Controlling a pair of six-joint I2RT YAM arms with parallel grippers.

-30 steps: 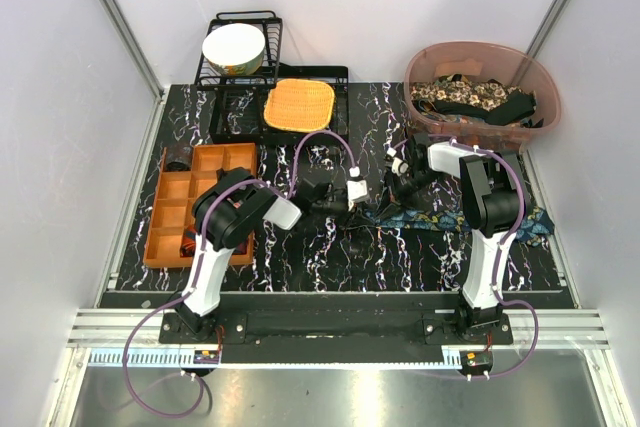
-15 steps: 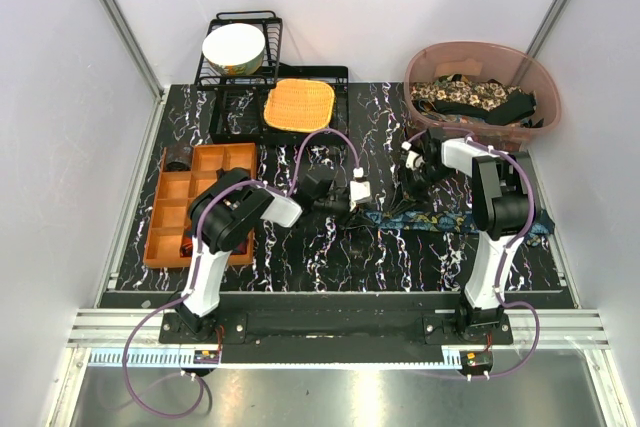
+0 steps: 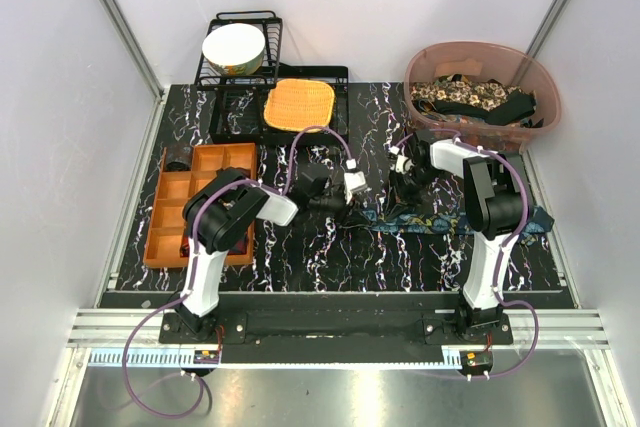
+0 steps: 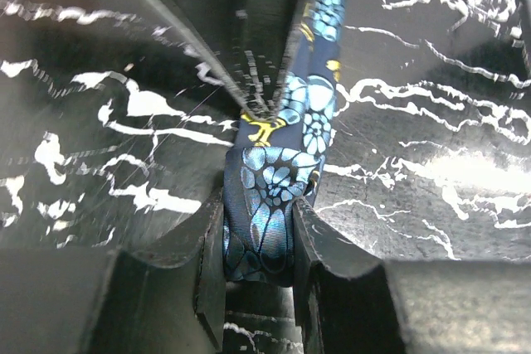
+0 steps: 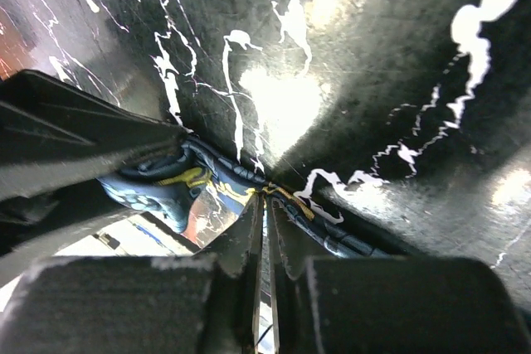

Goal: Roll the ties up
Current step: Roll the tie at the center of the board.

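top view first: a blue tie [image 3: 455, 219] with a teal and yellow print lies stretched across the black marbled worktop [image 3: 300, 257]. it runs from the middle out to the right edge, in front of the right arm. the left hand [image 3: 350, 207] reaches in from the left to the end of the tie nearest the centre.

over to the left wrist camera, and there it is: the left hand [image 4: 259, 234] is pinching the blue tie [image 4: 278, 180]. a thick folded or rolled bundle of fabric is squeezed between its two fingers [image 4: 207, 271], and the loose length trails away over the glossy surface.

the right hand [image 3: 405, 175] is down just behind the tie, a little right of the left one, the two near each other but apart. on its own wrist view the right hand [image 5: 265, 198] has its fingers pressed almost together, with only a thin slit between them. the tips sit at the edge of the blue tie [image 5: 166, 184]; whether any cloth is caught in that slit, i cannot tell.

back right, a pinkish tub [image 3: 545, 87] holds the other ties [image 3: 470, 97], beige floral and black, heaped together. back centre sits a square orange mat [image 3: 298, 105], and beside it a black wire rack [image 3: 222, 112] carries a white bowl [image 3: 234, 47]. at the left, an orange tray [image 3: 172, 209] with compartments rests on the worktop.
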